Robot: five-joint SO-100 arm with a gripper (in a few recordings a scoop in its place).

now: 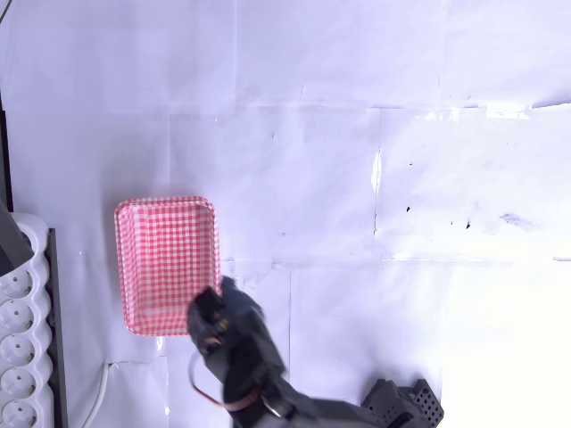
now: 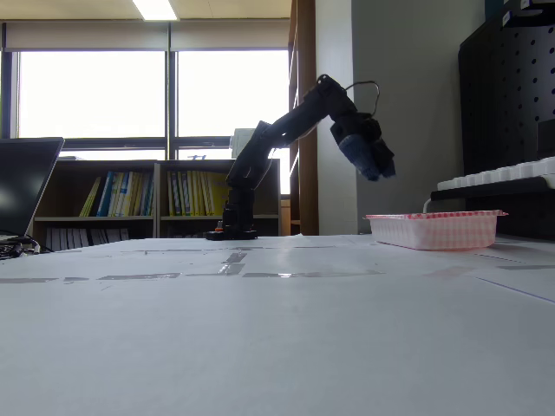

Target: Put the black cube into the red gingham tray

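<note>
The red gingham tray [image 1: 166, 259] lies at the left of the overhead view and shows low at the right in the fixed view [image 2: 436, 230]. My gripper [image 1: 211, 310] hangs in the air over the tray's lower right corner, well above its rim in the fixed view [image 2: 378, 166]. The blue-grey fingers [image 2: 360, 152] point down and look closed together. A small black block, the black cube [image 1: 205, 308], sits at their tip, largely covered by the gripper. The visible tray floor holds nothing.
A white power strip [image 1: 20, 348] runs along the left edge beside the tray, with a white cable [image 1: 101, 392] below it. The arm's base [image 1: 401, 406] stands at the bottom edge. White paper covers the table right of the tray.
</note>
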